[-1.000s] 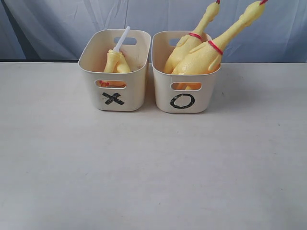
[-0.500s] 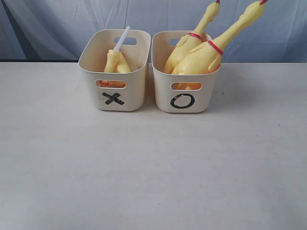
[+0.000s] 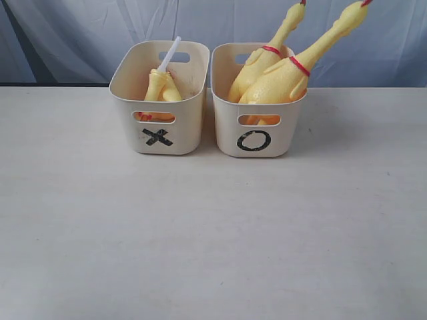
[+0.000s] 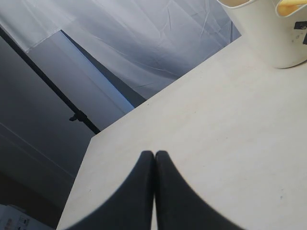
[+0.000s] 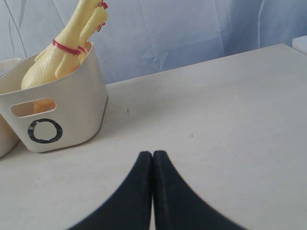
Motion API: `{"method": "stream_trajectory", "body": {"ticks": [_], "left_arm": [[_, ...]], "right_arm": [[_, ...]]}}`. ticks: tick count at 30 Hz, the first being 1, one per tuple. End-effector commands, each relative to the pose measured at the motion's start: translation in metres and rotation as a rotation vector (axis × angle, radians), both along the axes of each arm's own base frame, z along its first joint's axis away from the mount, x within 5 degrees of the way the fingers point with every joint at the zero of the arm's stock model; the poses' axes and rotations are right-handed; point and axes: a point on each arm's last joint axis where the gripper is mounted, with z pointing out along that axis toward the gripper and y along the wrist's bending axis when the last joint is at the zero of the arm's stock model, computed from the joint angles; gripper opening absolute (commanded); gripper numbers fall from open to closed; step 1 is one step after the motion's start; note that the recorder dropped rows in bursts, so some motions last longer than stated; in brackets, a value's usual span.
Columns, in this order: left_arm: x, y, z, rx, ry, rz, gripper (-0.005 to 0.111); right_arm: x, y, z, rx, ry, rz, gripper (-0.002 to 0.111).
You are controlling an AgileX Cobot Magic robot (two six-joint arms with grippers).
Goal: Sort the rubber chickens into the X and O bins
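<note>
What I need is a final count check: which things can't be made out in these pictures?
Exterior view: the small chickens sit low in the X bin; its wall hides how many.
Exterior view: the large chickens in the O bin have their heads clipped by the top edge.

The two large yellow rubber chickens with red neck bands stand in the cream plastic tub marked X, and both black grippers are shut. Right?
Wrong tub. The two large yellow rubber chickens stand in the cream plastic tub marked O, as the exterior view shows. Both the left gripper and the right gripper are shut.
</note>
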Motion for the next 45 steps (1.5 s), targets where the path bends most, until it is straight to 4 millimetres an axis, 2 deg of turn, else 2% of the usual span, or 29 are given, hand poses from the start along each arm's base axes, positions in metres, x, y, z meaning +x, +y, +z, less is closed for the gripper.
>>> {"method": "stream_trajectory", "body": {"ticks": [1,26,30,34,38,42,44,45], "left_arm": [[0.0000,0.0000,0.0004,-0.007,-0.018,0.003,0.000],[0.0000,-0.0008,0.0003,-0.063,-0.019,0.001,0.000],[0.0000,-0.0011,0.0003,-0.191,-0.025,0.016,0.000],[0.0000,-0.0012,0.0003,-0.435,-0.035,0.048,0.000],[0.0000,-0.0012,0.0003,-0.547,-0.040,0.063,0.000],[0.0000,-0.0012,0.0001,-0.560,-0.038,0.066,0.000],[0.0000,-0.0012,0.0001,-0.560,-0.038,0.066,0.000],[0.0000,-0.0012,0.0001,-0.560,-0.038,0.066,0.000]], "right_arm": [[-0.0002,-0.0002,-0.0002,-0.002,-0.005,-0.004,-0.001],[0.0001,0.0001,0.0011,-0.012,-0.020,0.002,-0.001],[0.0001,0.0001,0.0011,-0.012,-0.020,0.002,-0.001],[0.0001,0.0001,0.0011,-0.012,-0.020,0.002,-0.001],[0.0001,0.0001,0.0011,-0.012,-0.020,0.002,-0.001],[0.0001,0.0001,0.0011,-0.015,-0.020,0.002,-0.001],[0.0000,0.0000,0.0007,-0.117,-0.016,0.022,-0.001],[0.0000,0.0000,0.0007,-0.235,-0.016,0.047,-0.001]]}}
